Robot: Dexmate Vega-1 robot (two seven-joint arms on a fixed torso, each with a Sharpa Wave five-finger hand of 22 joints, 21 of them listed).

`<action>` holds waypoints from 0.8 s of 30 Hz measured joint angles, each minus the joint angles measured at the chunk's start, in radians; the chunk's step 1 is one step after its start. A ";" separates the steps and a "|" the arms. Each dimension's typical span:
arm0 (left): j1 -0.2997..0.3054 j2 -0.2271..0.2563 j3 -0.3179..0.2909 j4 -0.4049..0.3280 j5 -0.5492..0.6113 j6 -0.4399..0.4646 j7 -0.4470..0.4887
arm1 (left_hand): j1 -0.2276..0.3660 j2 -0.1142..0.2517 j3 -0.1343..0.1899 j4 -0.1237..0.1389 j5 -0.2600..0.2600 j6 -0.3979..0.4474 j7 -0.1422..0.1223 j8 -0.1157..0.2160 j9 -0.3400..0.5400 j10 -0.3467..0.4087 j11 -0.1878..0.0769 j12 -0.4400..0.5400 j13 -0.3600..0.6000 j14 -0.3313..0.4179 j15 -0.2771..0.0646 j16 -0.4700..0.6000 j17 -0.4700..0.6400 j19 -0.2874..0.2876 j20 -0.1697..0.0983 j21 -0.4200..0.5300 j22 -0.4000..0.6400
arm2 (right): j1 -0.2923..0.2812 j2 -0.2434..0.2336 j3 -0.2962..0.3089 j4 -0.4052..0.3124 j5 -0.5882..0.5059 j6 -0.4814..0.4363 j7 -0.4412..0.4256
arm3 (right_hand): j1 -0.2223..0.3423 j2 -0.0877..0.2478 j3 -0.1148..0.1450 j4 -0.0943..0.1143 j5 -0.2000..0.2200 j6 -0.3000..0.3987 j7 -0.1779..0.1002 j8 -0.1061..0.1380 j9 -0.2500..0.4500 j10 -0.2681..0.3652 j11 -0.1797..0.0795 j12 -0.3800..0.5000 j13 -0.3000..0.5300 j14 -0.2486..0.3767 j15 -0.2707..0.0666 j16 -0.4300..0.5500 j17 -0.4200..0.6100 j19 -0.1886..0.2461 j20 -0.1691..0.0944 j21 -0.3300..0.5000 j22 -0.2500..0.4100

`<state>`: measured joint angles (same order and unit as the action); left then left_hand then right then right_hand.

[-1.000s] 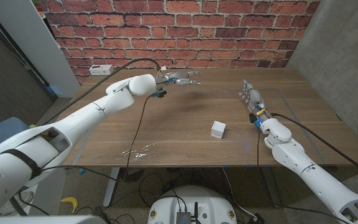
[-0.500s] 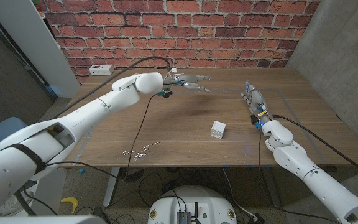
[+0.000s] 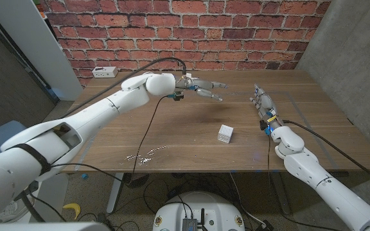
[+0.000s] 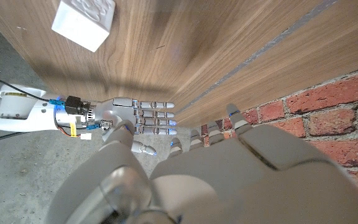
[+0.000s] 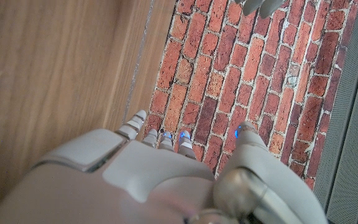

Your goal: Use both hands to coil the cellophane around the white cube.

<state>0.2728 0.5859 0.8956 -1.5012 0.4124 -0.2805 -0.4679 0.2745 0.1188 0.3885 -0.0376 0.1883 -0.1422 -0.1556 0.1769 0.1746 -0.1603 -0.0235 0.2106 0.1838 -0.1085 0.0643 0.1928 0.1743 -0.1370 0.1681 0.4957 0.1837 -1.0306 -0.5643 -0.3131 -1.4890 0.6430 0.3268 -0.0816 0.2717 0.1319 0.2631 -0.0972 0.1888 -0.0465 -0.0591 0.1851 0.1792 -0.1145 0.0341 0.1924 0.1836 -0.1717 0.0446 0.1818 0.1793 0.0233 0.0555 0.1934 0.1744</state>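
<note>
The cube [image 3: 225,133] sits alone on the counter [image 3: 191,151], right of centre and toward the near edge, resting square on one face. The cellophane [image 3: 145,156] lies crumpled and loose near the near edge, left of centre, well apart from the cube; it is hard to make out except by its glints.

The left hand [image 3: 204,89] hangs above the far middle of the counter with fingers stretched out and apart, holding nothing. The right hand [image 3: 263,102] stands toward the right edge, fingers extended along the counter, also holding nothing; it does not touch the wood. In the left wrist view the cube [image 4: 84,23] shows by the counter's edge and the right hand [image 4: 129,116] shows with fingers straight and close together.

Neither thing has been taken up yet, so the wrapping looks not begun.

The cellophane is likely very light, limp and slippery, prone to cling and tear, and hard to see; a pinch on a raised fold or free edge would serve better than a press from above. The cube looks small, light and rigid, apt to skid if nudged, so one hand should probably steady it by opposite faces while the other draws the film round.
</note>
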 measured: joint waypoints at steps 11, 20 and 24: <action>-0.027 -0.012 0.031 -0.027 0.083 -0.063 -0.057 | 0.017 -0.017 0.000 -0.028 -0.004 0.007 -0.013 0.006 0.000 0.032 -0.027 0.005 0.000 0.057 -0.008 0.008 0.000 0.042 0.003 0.004 0.000 | -0.047 -0.012 0.012 -0.050 -0.013 0.006 -0.033 | 0.004 0.004 0.000 0.000 0.000 0.000 0.000 0.000 0.000 0.000 0.000 0.000 0.000 0.000 0.000 0.000 0.000 0.000 0.000 0.000 0.000; -0.033 -0.015 0.045 -0.071 0.162 -0.089 -0.085 | 0.062 -0.032 0.014 -0.075 -0.004 0.069 -0.038 0.023 0.000 0.090 -0.042 0.020 0.000 0.104 -0.039 0.008 -0.002 0.098 -0.002 0.008 -0.002 | -0.093 -0.020 0.025 -0.094 -0.025 0.016 -0.063 | 0.004 0.004 0.000 0.000 0.000 0.000 0.000 0.000 0.000 0.000 0.000 0.000 0.000 0.000 0.000 0.000 0.000 0.000 0.000 0.000 0.000; -0.032 -0.014 0.049 -0.099 0.206 -0.092 -0.092 | 0.090 -0.053 0.015 -0.101 -0.004 0.109 -0.040 0.029 0.000 0.121 -0.048 0.020 0.000 0.134 -0.052 0.008 -0.002 0.119 -0.003 0.008 -0.002 | -0.111 -0.023 0.030 -0.112 -0.029 0.019 -0.072 | 0.004 0.004 0.000 0.000 0.000 0.000 0.000 0.000 0.000 0.000 0.000 0.000 0.000 0.000 0.000 0.000 0.000 0.000 0.000 0.000 0.000</action>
<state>0.2407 0.5723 0.9445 -1.6005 0.6185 -0.3724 -0.5599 0.3646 0.0657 0.4035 -0.1385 0.1845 -0.0331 -0.1954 0.2062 0.1745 -0.0392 -0.0714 0.2306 0.1837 0.0252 0.0125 0.2005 0.1721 -0.0184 0.1653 0.5034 0.1813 -1.1419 -0.5871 -0.2834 -1.6012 0.6144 0.3457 -0.1541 0.2755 0.1358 0.2631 -0.0971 0.1888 -0.0465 -0.0591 0.1851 0.1791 -0.1145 0.0341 0.1924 0.1836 -0.1717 0.0445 0.1818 0.1792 0.0233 0.0555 0.1934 0.1744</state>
